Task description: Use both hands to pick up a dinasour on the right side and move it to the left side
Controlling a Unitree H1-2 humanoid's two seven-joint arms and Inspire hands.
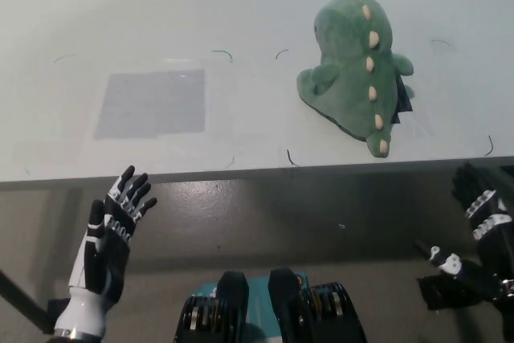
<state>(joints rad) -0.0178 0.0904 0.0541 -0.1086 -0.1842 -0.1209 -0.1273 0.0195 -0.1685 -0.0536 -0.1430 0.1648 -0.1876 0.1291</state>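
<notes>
- A green plush dinosaur (357, 70) sits on the right part of the white table (241, 6), its back with a row of cream spikes turned toward the camera and its tail reaching toward the table's near edge.
- A grey square patch (152, 104) lies on the left part of the table, well apart from the dinosaur.
- Thin dark curved marks are scattered over the tabletop between and around the two.
- The left hand (108, 242) hangs below the table's near edge at lower left, fingers spread and pointing up, holding nothing and touching nothing.
- The right hand (482, 206) is at the far right edge, below the table edge and partly cut off; its fingers look loosely apart and empty, clear of the dinosaur.
</notes>
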